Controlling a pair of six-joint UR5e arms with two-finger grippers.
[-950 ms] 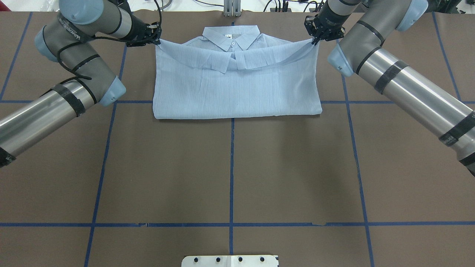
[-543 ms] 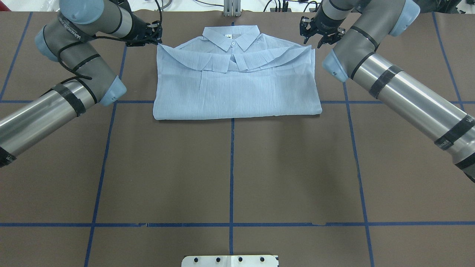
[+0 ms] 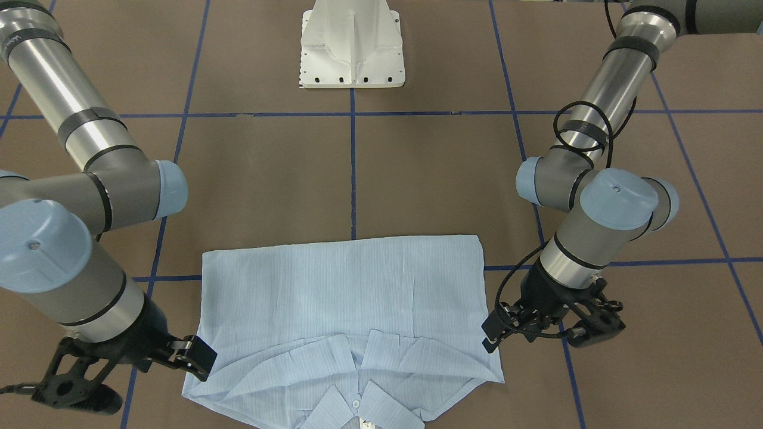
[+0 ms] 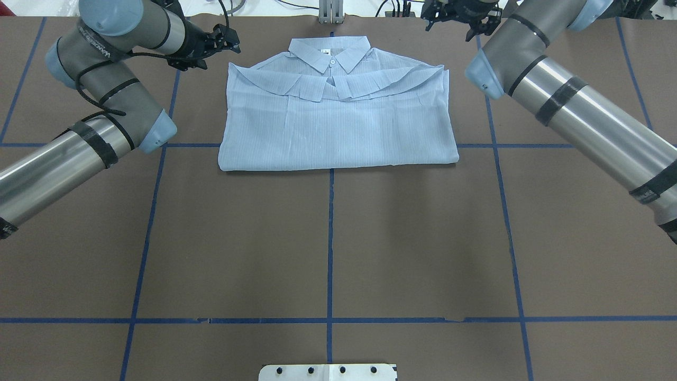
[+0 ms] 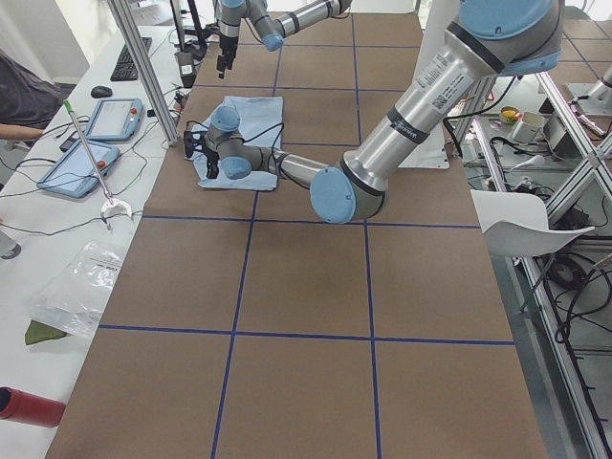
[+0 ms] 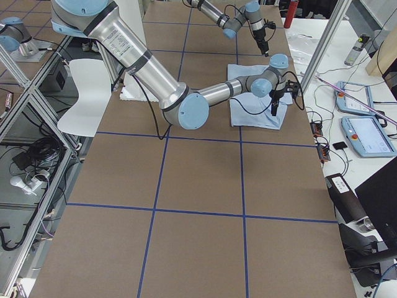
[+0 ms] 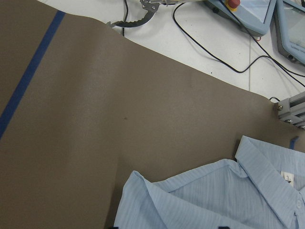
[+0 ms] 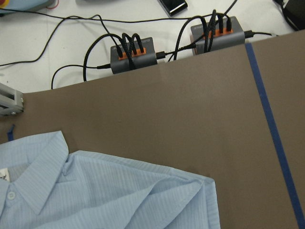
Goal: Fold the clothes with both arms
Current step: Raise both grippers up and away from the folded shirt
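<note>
Your black two-finger left claw [image 3: 545,332] hangs w/ fingers spread wide & nothing between them. It sits just beside the far corner, on the robot's left, of the pale blue, thin, finely striped button-up shirt [image 4: 338,127], clear of the fabric in the overhead view. The black two-finger right claw [image 3: 137,374] is splayed & empty too, by the opposite far corner. In the front-facing view one fingertip overlaps the cloth edge, so you can't tell contact from that. Overhead it shows apart from the shirt, at the surface's far edge. Both wrist cams look down on a shirt corner w/ no cloth in the fingers.

Outward from there, the shirt lies flat on the far-middle part of the surface, folded to a wide rectangle.
- The collar [image 4: 330,53] points away from the robot & is spread open.
- A small white button [image 4: 332,61] sits at its throat & a small white label [image 4: 325,51] inside it.
- The lower half is doubled up over the chest. Its upper edge sags in a shallow curve below the collar, w/ two squared flaps meeting at centre.
- The near fold is straight & lies just past a blue tape line [image 4: 185,144].
- There are a few light creases in the front.

The brown surface [image 4: 423,238] carries a grid of that tape. The silver-grey left arm [image 4: 47,169] & right arm [image 4: 597,135] reach in from either side. A white base plate [image 3: 351,53] sits at the robot's edge.
</note>
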